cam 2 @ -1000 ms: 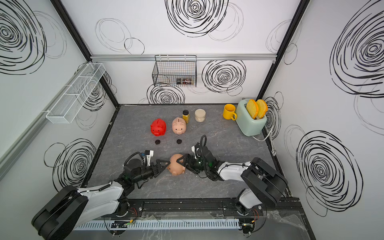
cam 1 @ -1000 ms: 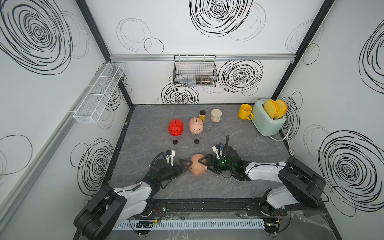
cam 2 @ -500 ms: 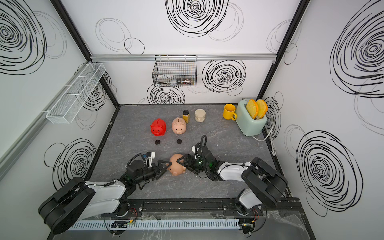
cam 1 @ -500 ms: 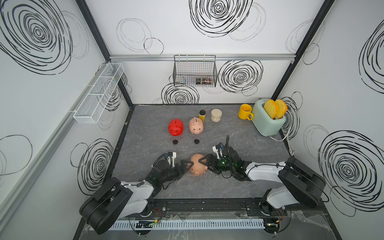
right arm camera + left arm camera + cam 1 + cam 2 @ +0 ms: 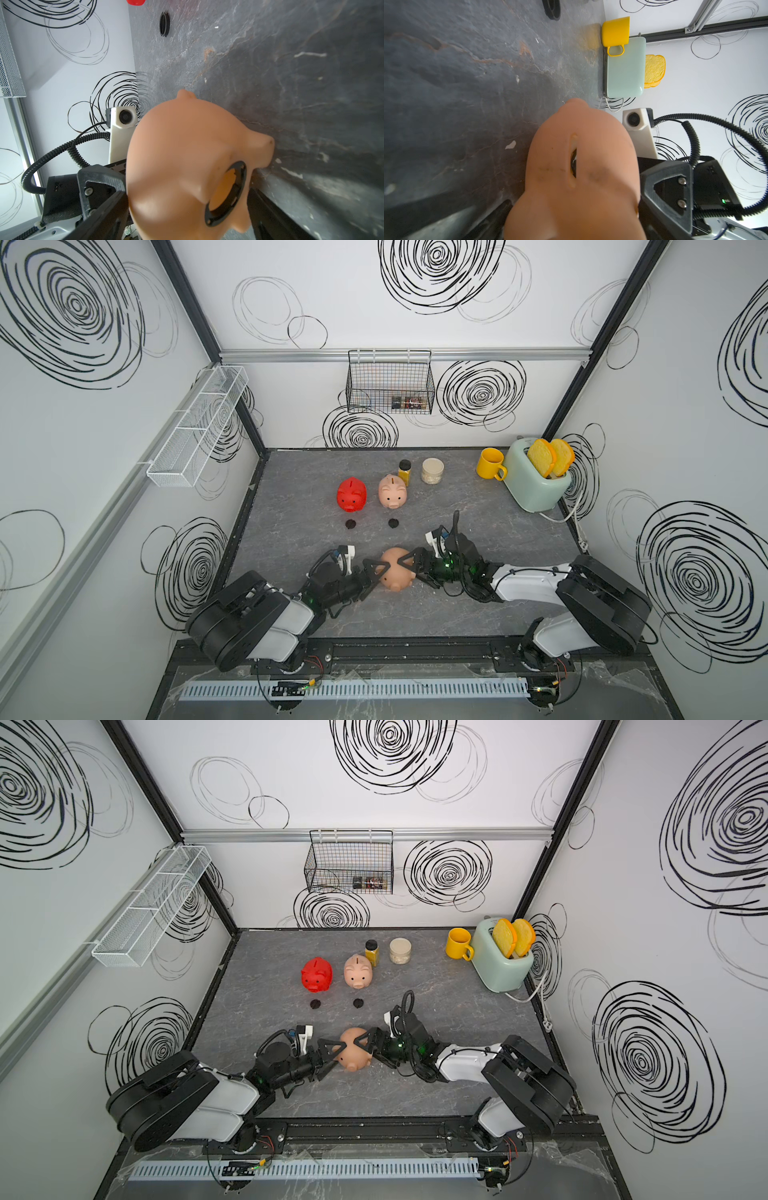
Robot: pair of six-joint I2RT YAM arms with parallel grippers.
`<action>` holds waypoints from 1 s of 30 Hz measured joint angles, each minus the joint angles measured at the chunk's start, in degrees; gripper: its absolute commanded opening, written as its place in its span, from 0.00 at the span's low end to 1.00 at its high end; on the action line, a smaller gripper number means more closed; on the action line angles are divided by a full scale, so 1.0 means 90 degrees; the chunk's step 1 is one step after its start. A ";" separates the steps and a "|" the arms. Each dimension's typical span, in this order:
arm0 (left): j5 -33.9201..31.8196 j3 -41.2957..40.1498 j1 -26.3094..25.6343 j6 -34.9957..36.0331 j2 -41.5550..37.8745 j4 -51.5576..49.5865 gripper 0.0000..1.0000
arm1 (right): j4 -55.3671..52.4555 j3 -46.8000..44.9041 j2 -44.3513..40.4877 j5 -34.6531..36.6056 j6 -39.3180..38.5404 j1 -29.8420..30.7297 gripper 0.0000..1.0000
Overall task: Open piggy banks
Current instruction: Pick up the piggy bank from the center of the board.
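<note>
Peach-tan piggy bank (image 5: 397, 574): we see it glossy, held on its side just above the front middle of the table (image 5: 478, 605), snout toward the front edge, between both grippers.
Back: its coin slot (image 5: 573, 160) faces the left wrist view.
Belly: a black ring (image 5: 226, 193) rims the hole, with orange showing through its middle.
Right gripper (image 5: 409, 572): fingers spread wide against both flanks, clasping the pig.
Left gripper (image 5: 376, 578): fingers spread at the pig's back; we cannot tell whether they press.
Other banks: the red piggy bank (image 5: 351, 495) and pale pink piggy bank (image 5: 392, 492) stand upright farther back. A black plug (image 5: 351, 524) lies before the red one and a second black plug (image 5: 393, 523) before the pink.
Room: bare table runs from the pig to those plugs and out toward the toaster (image 5: 536, 481); the arms fill the front strip.
Since a second ago: the pig and right gripper have kept their place; the left gripper, already at the pig, has barely moved.
</note>
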 measured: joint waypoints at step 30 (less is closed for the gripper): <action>-0.0177 -0.0007 -0.0061 -0.0639 0.1795 0.2314 0.64 | -0.0141 0.0078 -0.0005 0.0202 0.0012 -0.0049 0.98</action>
